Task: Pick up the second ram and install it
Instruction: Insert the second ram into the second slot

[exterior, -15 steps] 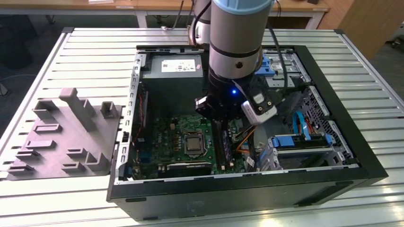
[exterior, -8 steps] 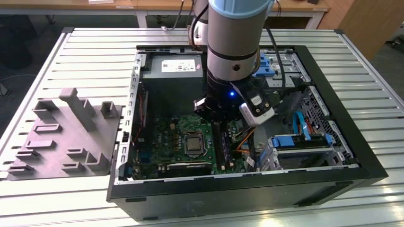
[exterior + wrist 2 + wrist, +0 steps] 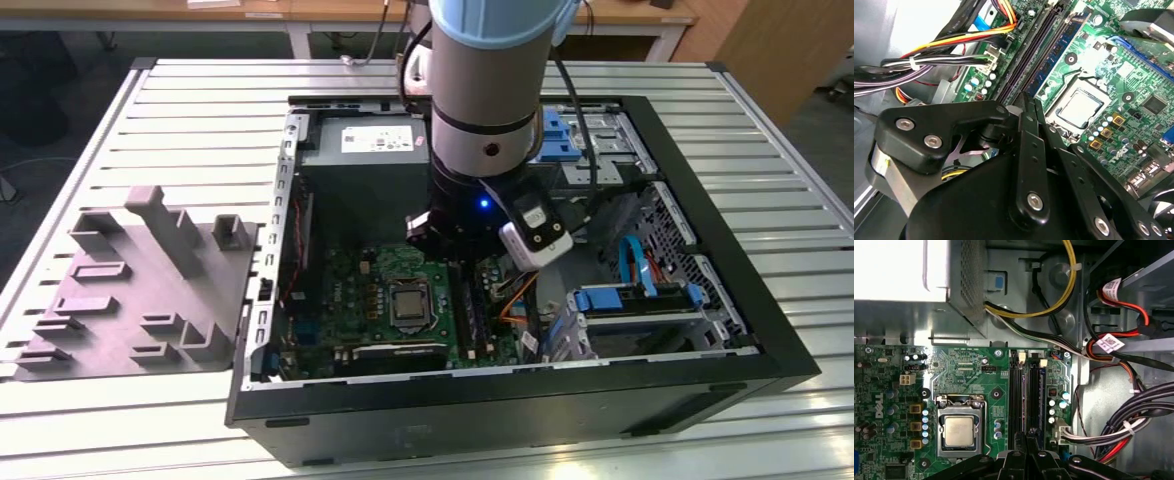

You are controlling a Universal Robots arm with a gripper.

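Two slim blue-green memory sticks stand seated in black slots beside the silver processor (image 3: 959,432), lower centre of the first wrist view. The black fingers (image 3: 1032,439) hover just above, closed together and seemingly empty. Installation looks nearly finished.

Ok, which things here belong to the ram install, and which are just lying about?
Job: gripper, at the memory slots; two blue-green ram sticks, standing in slots; motherboard.
Lying about: grey moulded fixture outside the case; power supply; cable bundle; processor.
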